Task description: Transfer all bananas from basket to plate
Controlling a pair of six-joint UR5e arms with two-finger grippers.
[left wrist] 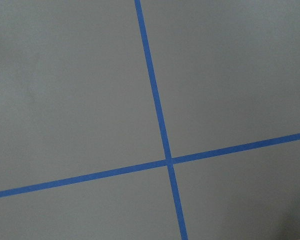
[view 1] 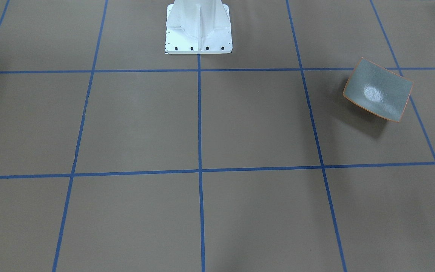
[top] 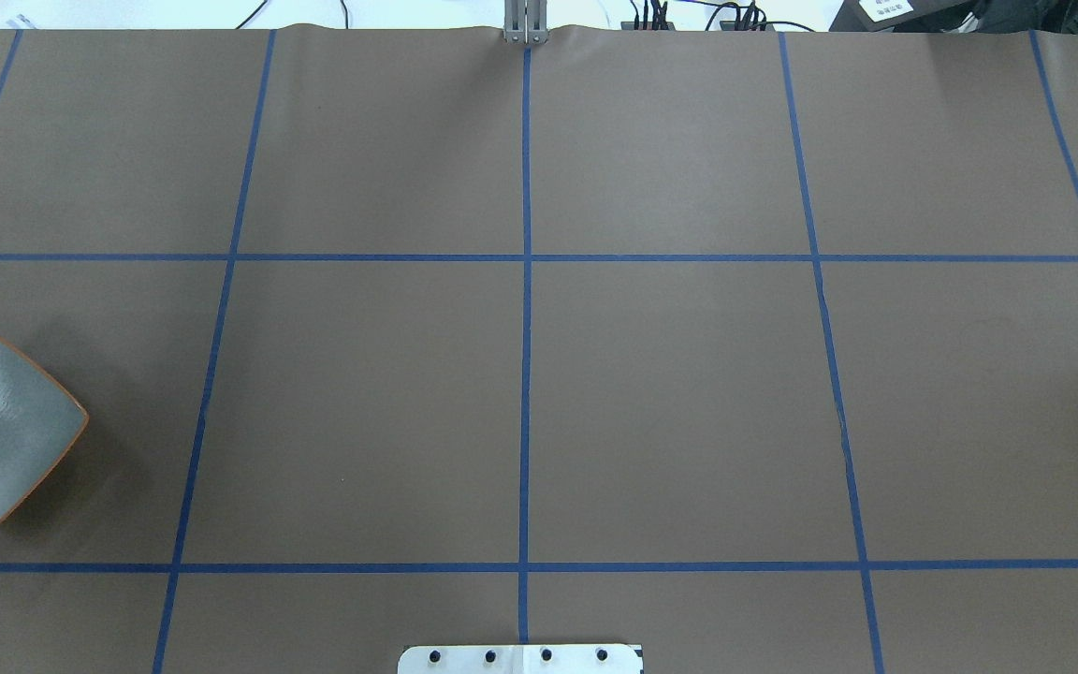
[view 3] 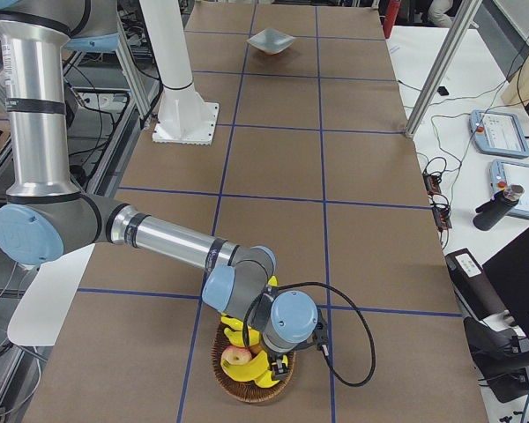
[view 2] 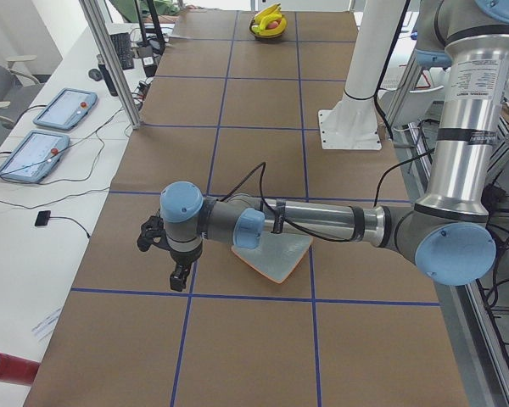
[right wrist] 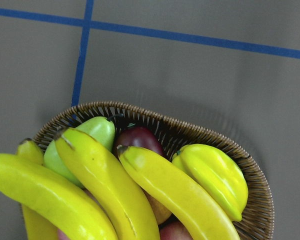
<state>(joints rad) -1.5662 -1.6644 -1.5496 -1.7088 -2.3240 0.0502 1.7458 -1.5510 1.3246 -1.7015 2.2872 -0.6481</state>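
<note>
1. The plate [view 1: 378, 90] is found near the table [top: 670, 393] end on the robot's left, nearer the robot's edge than the operators' edge. It is noted as bare, with nothing yellow in it in any view.
2. The bananas [right wrist: 107, 190] are seen in the basket [right wrist: 250, 170] at the opposite table end, on the robot's right.
   - Three are counted plainly in the right wrist view, laid side by side over a green pear [right wrist: 97, 131] and red fruit [right wrist: 140, 140], next to a ribbed yellow fruit [right wrist: 215, 175].
   - A further yellow piece at that view's left edge is not identified.
3. The right gripper [view 3: 278, 359] is held directly over the basket, close above the fruit. Contact cannot be confirmed. Its fingers are shown in no wrist view, but they are spread.
4. The left gripper [view 2: 178, 275] is hung well above the table just beside the plate, on the operators' side, with the forearm passing above the plate. Only bare table and crossed blue tape [left wrist: 160, 125] are shown by its wrist camera. Its fingers are spread too.
5. Progress is judged as nil, with no banana moved and all transfers left. The first pick is judged to be the step in hand.
6. Basket and plate are well apart, at opposite ends, so a long carry or a hand-over between arms is judged likely to be needed.
</note>
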